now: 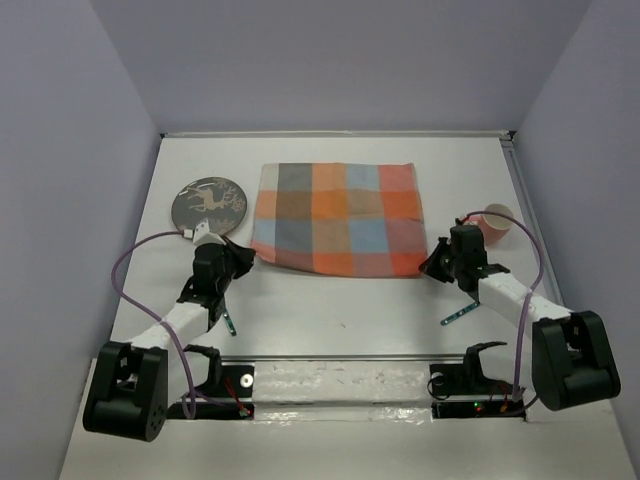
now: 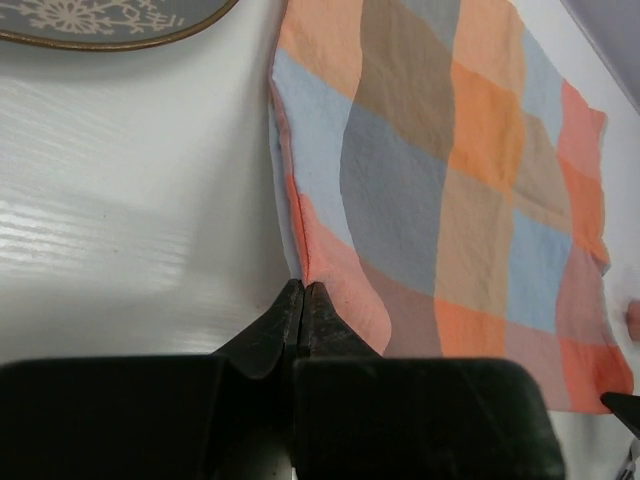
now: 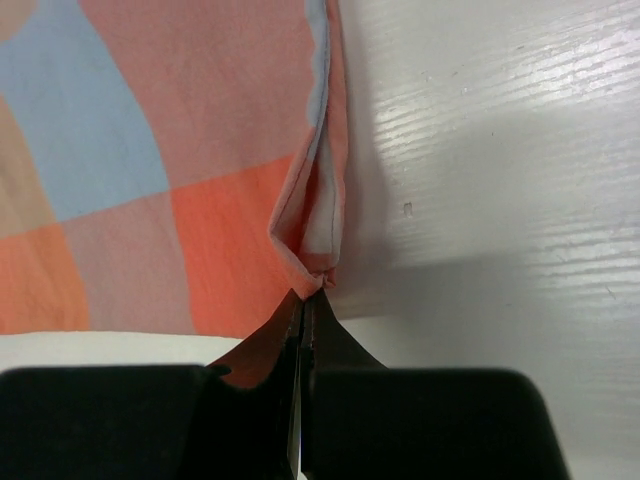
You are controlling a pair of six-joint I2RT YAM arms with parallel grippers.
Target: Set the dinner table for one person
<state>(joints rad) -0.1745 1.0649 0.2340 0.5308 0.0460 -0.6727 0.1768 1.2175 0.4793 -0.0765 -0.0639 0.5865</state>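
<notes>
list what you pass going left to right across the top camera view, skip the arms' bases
dark patterned plate → left gripper, shut on the cloth's near left corner → checked cloth → right gripper, shut on its near right corner → pink cup

On your dinner table (image 1: 340, 320) the cloth (image 1: 340, 220) lies in the upper middle of the frame. The plate (image 1: 208, 204) sits just left of it and the cup (image 1: 497, 222) near its right edge. The left gripper (image 1: 247, 258) meets its lower left corner and the right gripper (image 1: 431, 263) its lower right. A utensil (image 1: 229, 322) lies lower left, and a second utensil (image 1: 456, 316) lower right.
</notes>
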